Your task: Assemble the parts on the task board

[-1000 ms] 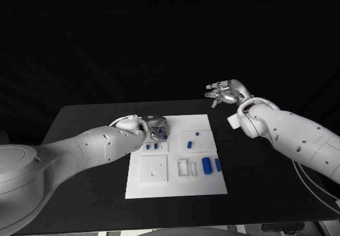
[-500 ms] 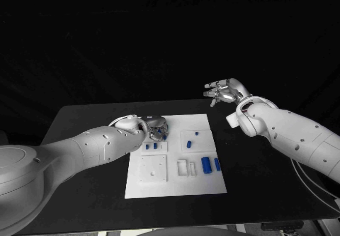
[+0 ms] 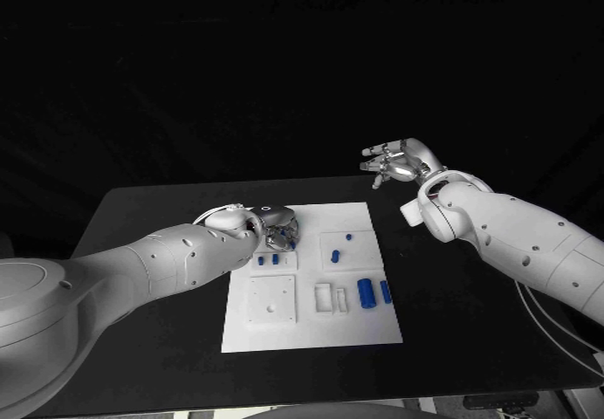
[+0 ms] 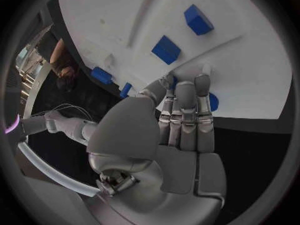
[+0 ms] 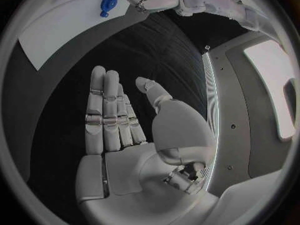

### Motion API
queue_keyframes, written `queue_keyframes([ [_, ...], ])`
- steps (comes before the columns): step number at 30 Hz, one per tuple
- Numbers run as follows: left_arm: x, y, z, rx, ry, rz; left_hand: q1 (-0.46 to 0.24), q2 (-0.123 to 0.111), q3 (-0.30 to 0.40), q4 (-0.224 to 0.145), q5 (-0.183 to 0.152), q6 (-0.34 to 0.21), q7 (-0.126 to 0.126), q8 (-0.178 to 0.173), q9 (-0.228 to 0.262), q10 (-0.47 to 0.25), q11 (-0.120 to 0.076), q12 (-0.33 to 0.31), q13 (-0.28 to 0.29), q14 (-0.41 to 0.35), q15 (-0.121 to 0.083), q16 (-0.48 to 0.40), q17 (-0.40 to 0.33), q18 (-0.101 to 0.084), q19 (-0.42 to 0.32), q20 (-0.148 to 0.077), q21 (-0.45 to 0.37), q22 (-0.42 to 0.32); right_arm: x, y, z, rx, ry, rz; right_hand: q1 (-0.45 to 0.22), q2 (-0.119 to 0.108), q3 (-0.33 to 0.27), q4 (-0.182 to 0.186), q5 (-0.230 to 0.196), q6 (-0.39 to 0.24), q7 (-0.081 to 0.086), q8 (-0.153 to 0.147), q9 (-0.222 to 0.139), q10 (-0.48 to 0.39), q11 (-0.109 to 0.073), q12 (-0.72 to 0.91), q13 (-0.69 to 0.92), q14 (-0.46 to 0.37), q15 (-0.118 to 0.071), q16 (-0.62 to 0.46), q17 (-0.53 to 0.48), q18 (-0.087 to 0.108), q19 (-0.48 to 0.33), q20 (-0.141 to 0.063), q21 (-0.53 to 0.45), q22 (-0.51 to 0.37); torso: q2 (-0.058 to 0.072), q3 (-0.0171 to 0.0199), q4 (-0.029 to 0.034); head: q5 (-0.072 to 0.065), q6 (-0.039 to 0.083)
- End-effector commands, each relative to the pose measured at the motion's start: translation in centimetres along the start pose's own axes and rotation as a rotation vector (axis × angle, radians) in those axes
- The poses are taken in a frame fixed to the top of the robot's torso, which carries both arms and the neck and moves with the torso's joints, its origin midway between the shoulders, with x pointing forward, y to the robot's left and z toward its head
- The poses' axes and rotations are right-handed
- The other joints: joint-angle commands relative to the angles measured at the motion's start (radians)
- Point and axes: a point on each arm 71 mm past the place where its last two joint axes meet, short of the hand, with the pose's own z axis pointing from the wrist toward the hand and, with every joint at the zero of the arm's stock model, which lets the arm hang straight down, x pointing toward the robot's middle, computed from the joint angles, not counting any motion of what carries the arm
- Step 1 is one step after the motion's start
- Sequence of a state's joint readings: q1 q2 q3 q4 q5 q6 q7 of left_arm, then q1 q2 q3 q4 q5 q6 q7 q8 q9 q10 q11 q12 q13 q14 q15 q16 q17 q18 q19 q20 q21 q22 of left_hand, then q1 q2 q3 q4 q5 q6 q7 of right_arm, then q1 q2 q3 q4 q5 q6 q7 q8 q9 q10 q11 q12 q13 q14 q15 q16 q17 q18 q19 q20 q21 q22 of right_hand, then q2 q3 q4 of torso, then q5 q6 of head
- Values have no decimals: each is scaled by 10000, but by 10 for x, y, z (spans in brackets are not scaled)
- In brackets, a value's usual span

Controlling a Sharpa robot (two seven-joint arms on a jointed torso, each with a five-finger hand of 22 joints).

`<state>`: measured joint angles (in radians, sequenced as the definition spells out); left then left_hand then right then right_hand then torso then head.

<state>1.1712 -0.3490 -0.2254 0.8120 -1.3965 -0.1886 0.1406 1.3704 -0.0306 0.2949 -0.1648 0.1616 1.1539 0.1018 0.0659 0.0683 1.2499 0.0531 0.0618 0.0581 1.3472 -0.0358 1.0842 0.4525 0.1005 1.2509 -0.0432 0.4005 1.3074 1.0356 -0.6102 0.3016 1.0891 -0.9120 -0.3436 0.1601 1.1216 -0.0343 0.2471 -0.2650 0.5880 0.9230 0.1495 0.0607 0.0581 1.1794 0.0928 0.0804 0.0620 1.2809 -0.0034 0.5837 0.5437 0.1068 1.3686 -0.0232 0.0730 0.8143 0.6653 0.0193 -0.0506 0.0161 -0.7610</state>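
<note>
The white task board point(image 3: 315, 323) lies in the middle of the black table. My left hand point(image 3: 279, 229) is over the board's far left corner. In the left wrist view, that hand point(image 4: 181, 135) has its fingers close together and its thumb against them, pinching a round blue part point(image 4: 212, 101) low over the board point(image 4: 250, 60). The right wrist view shows this round blue part point(image 5: 109, 4) beside the left hand. My right hand point(image 3: 396, 161) is raised beyond the board's far right corner, and in its wrist view the right hand point(image 5: 125, 130) is open and holds nothing.
Two small blue blocks point(image 3: 268, 259) lie just near of the left hand. A blue peg point(image 3: 336, 256) and a small blue piece point(image 3: 349, 235) lie in the far right recess. Two blue cylinders point(image 3: 367, 292) lie at the board's right side, beside white frames point(image 3: 325, 298).
The right hand has stayed almost still. The left hand has stayed over the far left corner, with less of the blue part showing under it.
</note>
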Motion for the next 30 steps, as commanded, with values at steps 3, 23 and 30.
queue_keyframes([
  [3,2,-1,0,79,92,-49,2,147,-131,-9,-2,166,-38,-26,10,142,-32,-34,8,105,-2,48,2,96,14,-94,51,196,0,1,0,-64,38,-27,-15,-41,24,26,45,56,48,-17,13,-75,8,-48,-16,18,44,26,-9,116,37,23,10,-7,-1,-4,4,6,13],
  [23,-7,7,-7,-9,-759,-846,7,351,-370,-47,47,450,-105,-24,15,356,-126,-32,10,322,-110,44,34,29,156,-208,99,181,0,0,1,-41,43,-34,-15,-41,24,26,45,56,48,-17,13,-75,8,-48,-16,18,44,26,-9,116,37,23,10,-7,-5,2,27,-9,41],
  [30,-20,7,-10,-59,-1137,-1497,3,359,-380,-55,54,450,-105,-26,14,352,-126,-33,10,339,-113,32,37,23,167,-215,95,179,-1,-2,1,0,15,-58,-15,-41,24,26,45,56,48,-17,13,-75,8,-48,-16,18,44,26,-9,116,37,23,10,-7,-1,4,17,21,95],
])
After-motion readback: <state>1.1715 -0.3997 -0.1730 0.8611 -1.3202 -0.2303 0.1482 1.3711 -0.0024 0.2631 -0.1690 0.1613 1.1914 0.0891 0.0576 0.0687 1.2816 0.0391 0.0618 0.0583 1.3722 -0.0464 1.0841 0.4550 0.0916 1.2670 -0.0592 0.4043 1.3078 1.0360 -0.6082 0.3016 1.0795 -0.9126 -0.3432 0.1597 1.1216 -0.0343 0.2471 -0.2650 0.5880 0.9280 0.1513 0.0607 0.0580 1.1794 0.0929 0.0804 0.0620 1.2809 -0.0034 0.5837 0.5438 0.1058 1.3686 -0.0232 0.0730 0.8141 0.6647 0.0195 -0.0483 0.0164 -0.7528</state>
